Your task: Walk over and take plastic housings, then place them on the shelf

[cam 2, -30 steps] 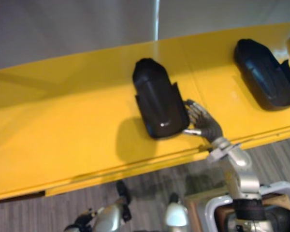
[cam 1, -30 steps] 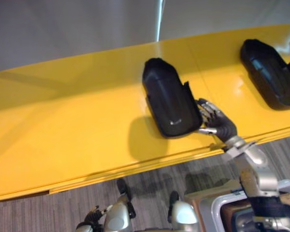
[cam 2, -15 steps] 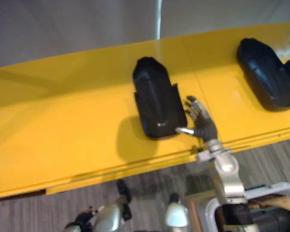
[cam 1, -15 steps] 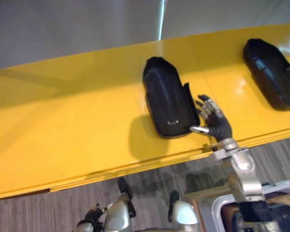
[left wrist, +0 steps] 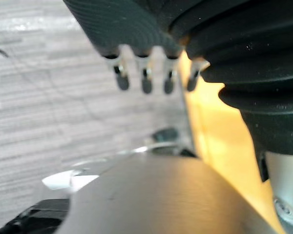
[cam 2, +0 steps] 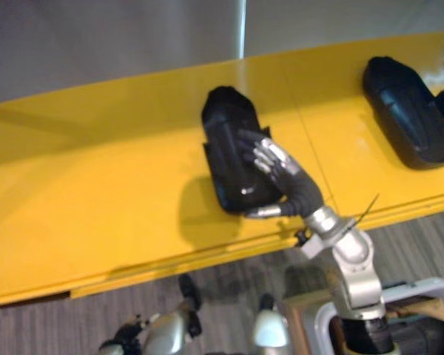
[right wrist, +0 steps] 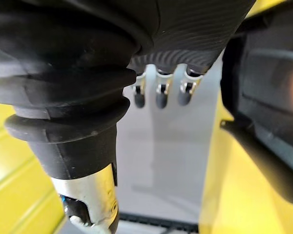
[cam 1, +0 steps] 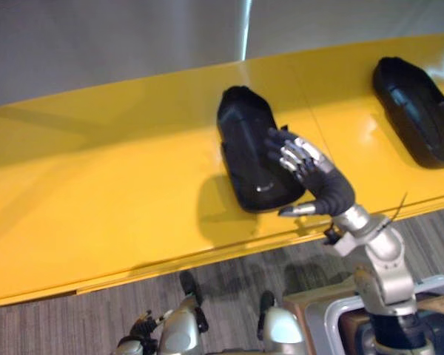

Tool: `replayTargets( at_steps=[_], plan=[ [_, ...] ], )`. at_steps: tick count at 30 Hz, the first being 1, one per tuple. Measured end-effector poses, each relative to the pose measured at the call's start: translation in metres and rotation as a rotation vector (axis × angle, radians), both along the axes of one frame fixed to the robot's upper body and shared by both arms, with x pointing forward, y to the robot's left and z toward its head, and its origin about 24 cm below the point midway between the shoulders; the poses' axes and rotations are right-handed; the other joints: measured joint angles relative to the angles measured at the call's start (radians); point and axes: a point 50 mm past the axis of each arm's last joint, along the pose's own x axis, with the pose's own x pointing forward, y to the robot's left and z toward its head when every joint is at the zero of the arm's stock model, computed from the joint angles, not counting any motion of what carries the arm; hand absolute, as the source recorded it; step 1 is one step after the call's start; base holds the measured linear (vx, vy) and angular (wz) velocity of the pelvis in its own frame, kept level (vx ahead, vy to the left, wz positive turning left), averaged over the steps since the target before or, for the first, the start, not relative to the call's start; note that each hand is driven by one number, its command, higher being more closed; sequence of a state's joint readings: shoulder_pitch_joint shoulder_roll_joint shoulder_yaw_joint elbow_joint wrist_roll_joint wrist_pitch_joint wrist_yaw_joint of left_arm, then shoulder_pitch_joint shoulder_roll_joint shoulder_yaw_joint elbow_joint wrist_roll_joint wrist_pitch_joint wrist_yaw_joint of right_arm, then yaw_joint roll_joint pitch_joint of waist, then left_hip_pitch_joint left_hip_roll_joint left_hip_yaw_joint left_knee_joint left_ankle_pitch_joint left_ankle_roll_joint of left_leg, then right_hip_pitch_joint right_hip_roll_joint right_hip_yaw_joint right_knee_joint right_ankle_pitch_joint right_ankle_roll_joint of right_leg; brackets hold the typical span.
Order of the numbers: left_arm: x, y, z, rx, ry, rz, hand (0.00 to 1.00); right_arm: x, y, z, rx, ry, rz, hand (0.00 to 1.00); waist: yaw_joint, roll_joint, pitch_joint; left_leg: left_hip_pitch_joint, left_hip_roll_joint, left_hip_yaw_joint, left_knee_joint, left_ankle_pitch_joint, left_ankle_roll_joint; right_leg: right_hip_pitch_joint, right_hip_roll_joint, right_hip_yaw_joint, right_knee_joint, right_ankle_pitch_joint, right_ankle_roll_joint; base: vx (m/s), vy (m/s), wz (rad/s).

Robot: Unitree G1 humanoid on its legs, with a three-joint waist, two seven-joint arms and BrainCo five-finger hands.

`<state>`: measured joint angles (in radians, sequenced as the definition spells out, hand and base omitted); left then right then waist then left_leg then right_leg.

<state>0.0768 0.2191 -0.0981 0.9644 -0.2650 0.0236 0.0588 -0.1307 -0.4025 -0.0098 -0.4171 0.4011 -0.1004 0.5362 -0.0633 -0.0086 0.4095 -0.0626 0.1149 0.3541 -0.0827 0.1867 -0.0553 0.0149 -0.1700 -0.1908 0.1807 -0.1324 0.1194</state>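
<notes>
While the right hand, fingers open, hangs over the housing on the yellow shelf (a second housing lies well apart), a stray brush could shove it off the near edge.

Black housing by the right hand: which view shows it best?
Left eye view: the black housing lies nearly whole on the yellow shelf, right hand over its edge. Right eye view matches; right wrist view shows one side close up.

Glossy black plastic housing, glossy yellow shelf
</notes>
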Motion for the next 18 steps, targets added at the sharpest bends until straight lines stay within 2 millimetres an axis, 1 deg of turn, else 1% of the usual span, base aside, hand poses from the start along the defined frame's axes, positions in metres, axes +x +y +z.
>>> replayTargets(
  at_steps=[3, 5, 9, 12, 14, 16, 18],
  plan=[
    [0.000, 0.000, 0.000, 0.000, 0.001, 0.000, 0.00, -0.005, 0.001, 0.004, -0.016, -0.004, 0.027, 1.00, -0.002, 0.000, 0.000, 0.000, 0.003, 0.014, 0.000, 0.000, 0.000, -0.010, 0.001, 0.009, 0.001, 0.002, -0.001, 0.01, 0.000, -0.12],
    [0.000, 0.000, 0.000, 0.000, 0.001, 0.000, 0.00, -0.007, 0.001, 0.001, -0.004, 0.025, 0.040, 1.00, -0.004, 0.000, 0.000, -0.001, 0.003, 0.015, 0.000, 0.000, 0.000, -0.012, 0.001, 0.012, 0.001, 0.002, -0.001, 0.01, 0.000, -0.03],
    [0.001, 0.001, 0.000, 0.001, -0.002, 0.000, 0.00, -0.014, 0.001, -0.013, 0.063, 0.142, 0.118, 1.00, -0.007, 0.000, 0.000, -0.007, 0.005, 0.017, 0.000, 0.000, 0.000, -0.015, 0.006, 0.015, 0.002, 0.007, -0.002, 0.02, -0.004, -0.01],
    [0.004, 0.001, 0.001, 0.001, -0.008, 0.000, 0.00, -0.024, 0.013, -0.025, 0.046, 0.214, 0.228, 1.00, -0.008, 0.000, 0.001, -0.009, 0.007, 0.019, 0.000, -0.001, -0.001, -0.018, 0.007, 0.018, 0.000, 0.008, -0.003, 0.00, 0.001, -0.01],
    [0.004, 0.001, 0.001, -0.001, -0.010, 0.003, 0.00, -0.028, 0.020, -0.032, 0.026, 0.258, 0.286, 1.00, -0.007, 0.001, 0.001, -0.010, 0.008, 0.026, 0.000, -0.002, -0.002, -0.026, 0.007, 0.026, 0.001, 0.008, -0.004, 0.00, 0.011, -0.10],
    [0.004, 0.001, 0.001, -0.002, -0.008, 0.001, 0.00, -0.031, 0.026, -0.041, -0.003, 0.312, 0.330, 1.00, -0.008, 0.003, 0.003, -0.009, 0.008, 0.033, 0.000, -0.002, -0.003, -0.033, 0.007, 0.031, 0.002, 0.006, -0.005, -0.01, 0.012, -0.09],
    [0.004, 0.001, 0.001, 0.000, -0.003, -0.006, 0.00, -0.032, 0.029, -0.046, -0.026, 0.334, 0.338, 1.00, -0.008, 0.003, 0.003, -0.008, 0.009, 0.033, 0.000, -0.002, -0.002, -0.034, 0.007, 0.031, 0.002, 0.006, -0.005, 0.00, 0.000, 0.00]
  ],
)
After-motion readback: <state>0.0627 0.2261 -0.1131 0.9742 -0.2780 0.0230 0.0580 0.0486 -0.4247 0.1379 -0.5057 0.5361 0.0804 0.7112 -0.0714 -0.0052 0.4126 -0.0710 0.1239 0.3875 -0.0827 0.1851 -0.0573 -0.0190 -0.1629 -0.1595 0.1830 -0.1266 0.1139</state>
